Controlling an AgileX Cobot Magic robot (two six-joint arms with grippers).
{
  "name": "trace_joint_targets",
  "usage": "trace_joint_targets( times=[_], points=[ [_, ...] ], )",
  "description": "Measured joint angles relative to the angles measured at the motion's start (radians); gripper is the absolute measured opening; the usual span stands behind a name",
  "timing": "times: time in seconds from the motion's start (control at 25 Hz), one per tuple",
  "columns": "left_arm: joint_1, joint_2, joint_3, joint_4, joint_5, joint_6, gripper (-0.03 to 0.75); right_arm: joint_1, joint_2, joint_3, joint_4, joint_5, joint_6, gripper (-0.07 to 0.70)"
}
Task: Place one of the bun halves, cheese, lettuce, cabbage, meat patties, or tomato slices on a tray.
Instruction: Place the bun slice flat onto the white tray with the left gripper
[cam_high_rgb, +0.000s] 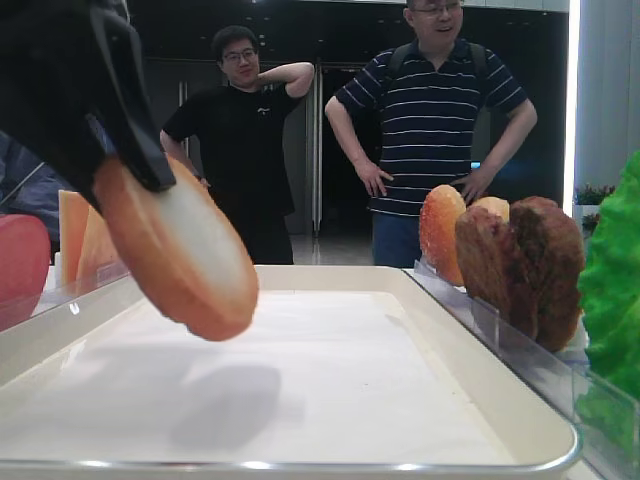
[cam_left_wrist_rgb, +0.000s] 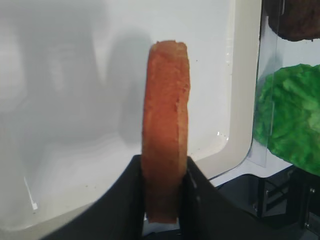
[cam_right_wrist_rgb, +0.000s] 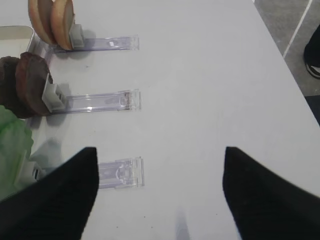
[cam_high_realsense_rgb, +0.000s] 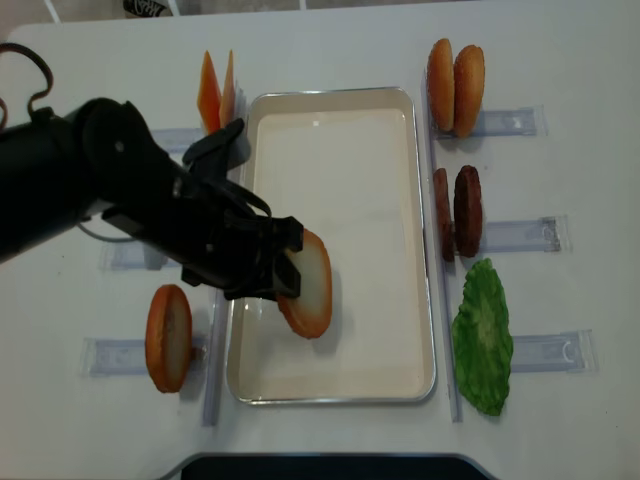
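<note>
Overhead view: left gripper (cam_high_realsense_rgb: 283, 262) is clamped on a round golden-orange bun half with a pale whitish face (cam_high_realsense_rgb: 308, 285), held tilted over the near-left part of the large white rectangular tray with glossy raised rim (cam_high_realsense_rgb: 424, 215). Low exterior view adds what the overhead can't: the bun hangs clear of the liner, with its shadow on the white surface below. Left wrist view shows the bun edge-on, both black fingers (cam_left_wrist_rgb: 125, 192) pressed against its two faces, with the tray's rounded corner behind.

Right gripper (cam_right_wrist_rgb: 157, 192) shows only in its own wrist view: spread wide, nothing between the fingers, hovering over bare white tabletop (cam_right_wrist_rgb: 210, 75) and clear plastic rack rails (cam_right_wrist_rgb: 107, 102).

Racks per the overhead view: thin yellow-orange cheese slices (cam_high_realsense_rgb: 216, 90) left of the tray's far end, another orange round disc (cam_high_realsense_rgb: 168, 336) near-left; two domed orange buns (cam_high_realsense_rgb: 455, 86), dark brown rough meat patties (cam_high_realsense_rgb: 458, 212) and a frilly bright green lettuce leaf (cam_high_realsense_rgb: 483, 336) down the right side.

Low view alone shows two men standing (cam_high_rgb: 430, 110) behind the table.
</note>
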Motion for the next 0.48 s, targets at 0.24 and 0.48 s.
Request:
trace_joint_targets(
  times=[0.24, 0.48],
  points=[
    [0.000, 0.102, 0.000, -0.094, -0.027, 0.068, 0.141, 0.000, 0.000, 0.000, 0.000, 0.000, 0.000, 0.524],
    [0.000, 0.124, 0.000, -0.208, -0.050, 0.182, 0.141, 0.000, 0.000, 0.000, 0.000, 0.000, 0.000, 0.524]
  ],
)
